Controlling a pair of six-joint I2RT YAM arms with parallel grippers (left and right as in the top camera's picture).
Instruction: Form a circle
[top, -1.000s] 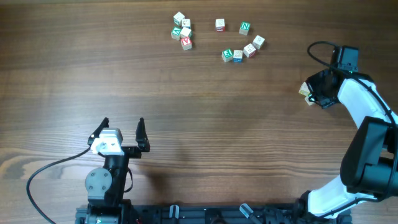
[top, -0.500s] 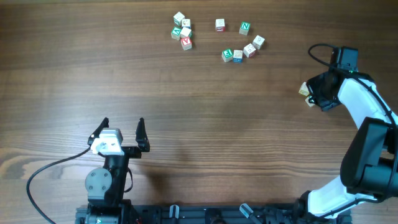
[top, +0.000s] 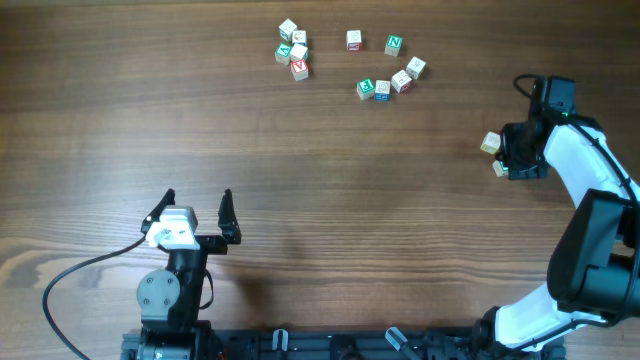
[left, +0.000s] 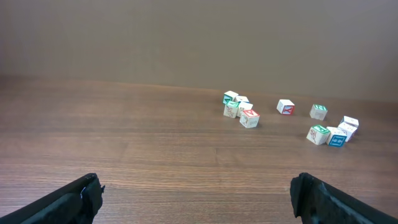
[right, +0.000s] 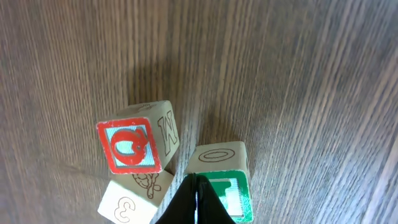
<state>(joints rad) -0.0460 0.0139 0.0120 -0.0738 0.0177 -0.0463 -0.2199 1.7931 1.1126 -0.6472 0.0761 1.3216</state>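
Several lettered wooden blocks lie at the table's far side: a tight cluster (top: 292, 48) on the left, and a loose arc from a red-marked block (top: 354, 39) through a green N block (top: 394, 44) to a teal block (top: 382, 89). Near the right edge, my right gripper (top: 508, 158) is shut with nothing in it. Its tips (right: 196, 202) rest against a green block with an O side (right: 221, 180). Just left of that are a red Q block (right: 134, 146) and a block marked 3 (right: 130, 202). My left gripper (left: 196, 193) stands open near the front, far from all blocks.
A black cable (top: 80, 280) runs from the left arm's base toward the front left. The right arm's white body (top: 585, 180) leans over the table's right edge. Bare wood lies between the two arms and the far blocks.
The right gripper has shifted slightly right and toward the front. The small group of blocks beside it has spread, one now lying apart toward the front. The left arm is unchanged.
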